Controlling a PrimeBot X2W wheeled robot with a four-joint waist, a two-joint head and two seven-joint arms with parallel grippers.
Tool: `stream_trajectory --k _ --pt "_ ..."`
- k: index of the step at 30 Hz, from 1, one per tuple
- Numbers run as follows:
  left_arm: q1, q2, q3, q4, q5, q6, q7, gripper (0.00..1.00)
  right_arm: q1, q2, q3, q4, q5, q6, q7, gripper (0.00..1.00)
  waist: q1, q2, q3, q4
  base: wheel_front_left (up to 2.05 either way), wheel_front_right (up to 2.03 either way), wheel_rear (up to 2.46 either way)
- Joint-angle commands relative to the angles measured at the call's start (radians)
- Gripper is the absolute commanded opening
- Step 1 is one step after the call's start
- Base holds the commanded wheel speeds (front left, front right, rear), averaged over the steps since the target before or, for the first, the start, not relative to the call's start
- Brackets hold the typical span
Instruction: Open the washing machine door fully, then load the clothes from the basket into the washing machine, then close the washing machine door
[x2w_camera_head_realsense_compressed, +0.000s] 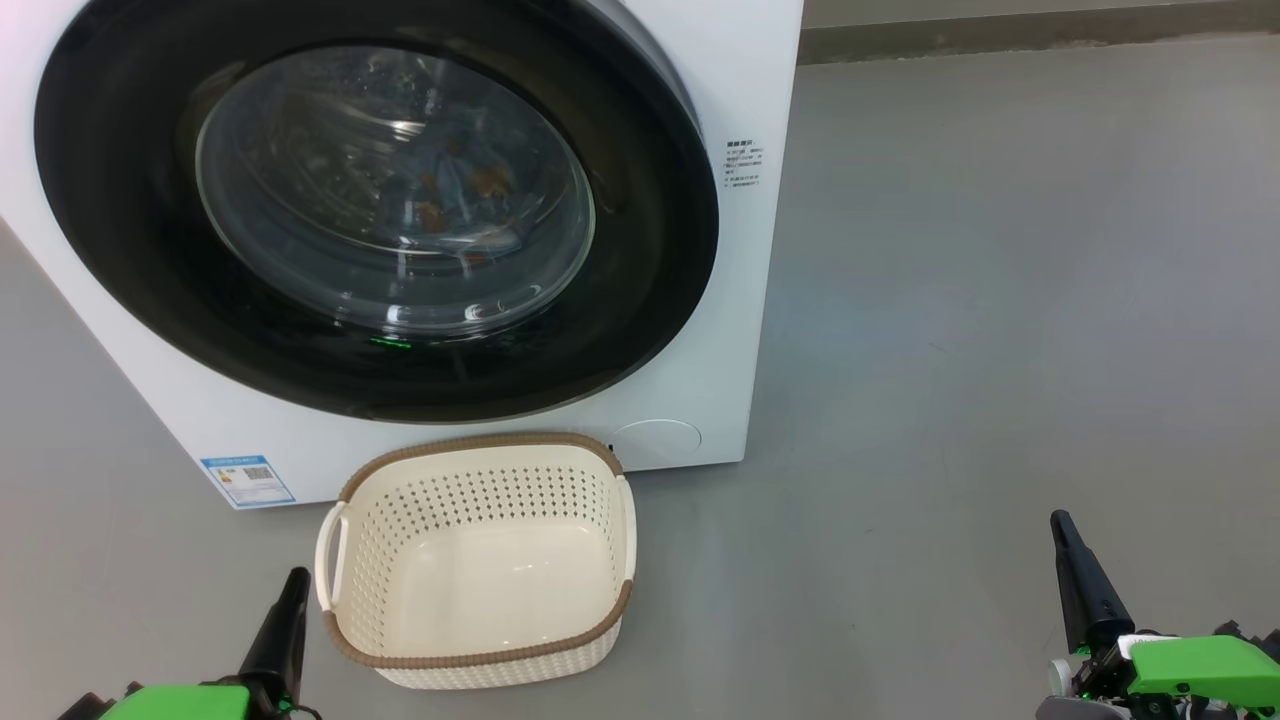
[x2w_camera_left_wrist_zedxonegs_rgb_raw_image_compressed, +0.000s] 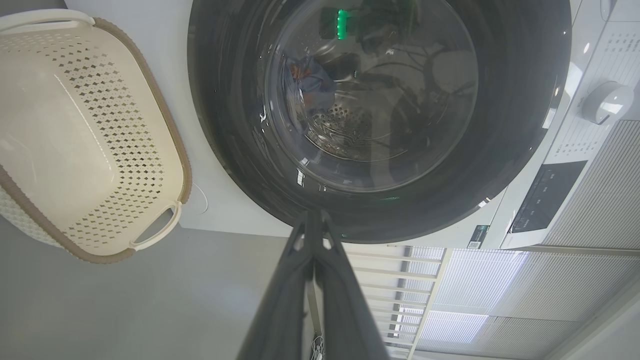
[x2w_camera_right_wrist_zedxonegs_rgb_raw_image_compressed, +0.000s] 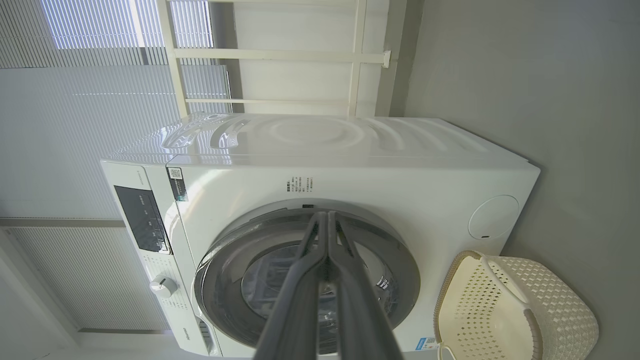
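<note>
In the head view, a blue label (x2w_camera_head_realsense_compressed: 247, 480) with a QR code is seen at the lower left corner of the machine (x2w_camera_head_realsense_compressed: 770, 300), and a block of small print (x2w_camera_head_realsense_compressed: 743, 165) is seen beside the door (x2w_camera_head_realsense_compressed: 640, 250) — neither can be read. The door is shut, the clothes (x2w_camera_head_realsense_compressed: 470, 190) are seen behind its glass, and the basket (x2w_camera_head_realsense_compressed: 480, 441) is set empty on the floor (x2w_camera_head_realsense_compressed: 1000, 350) just before the machine. The left gripper (x2w_camera_head_realsense_compressed: 296, 578) is held at the lower left beside the basket and the right gripper (x2w_camera_head_realsense_compressed: 1063, 528) at the lower right, well apart from it. Both are pointed forward, fingers pressed together, nothing held. In the left wrist view, the closed fingers are aimed at the door's rim; a dark panel (x2w_camera_left_wrist_zedxonegs_rgb_raw_image_compressed: 547, 195) and a knob (x2w_camera_left_wrist_zedxonegs_rgb_raw_image_compressed: 605, 102) are shown, their markings too small to read. In the right wrist view, a QR sticker (x2w_camera_right_wrist_zedxonegs_rgb_raw_image_compressed: 176, 182) is shown by the panel — the closed fingers are pointed at the door.
</note>
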Motion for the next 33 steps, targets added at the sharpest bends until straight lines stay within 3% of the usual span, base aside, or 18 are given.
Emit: stream_trajectory --k 1,33 --pt "-0.041 0.025 0.034 -0.019 -0.008 -0.01 0.003 0.0 -0.041 -0.002 0.023 -0.025 -0.004 -0.001 0.007 0.0 -0.0001 0.0 0.0 0.0 0.0 0.0 0.0" --pt "-0.041 0.025 0.034 -0.019 -0.008 -0.01 0.003 0.0 -0.041 -0.001 0.022 -0.025 -0.005 -0.001 0.008 0.0 -0.0001 0.0 0.0 0.0 0.0 0.0 0.0"
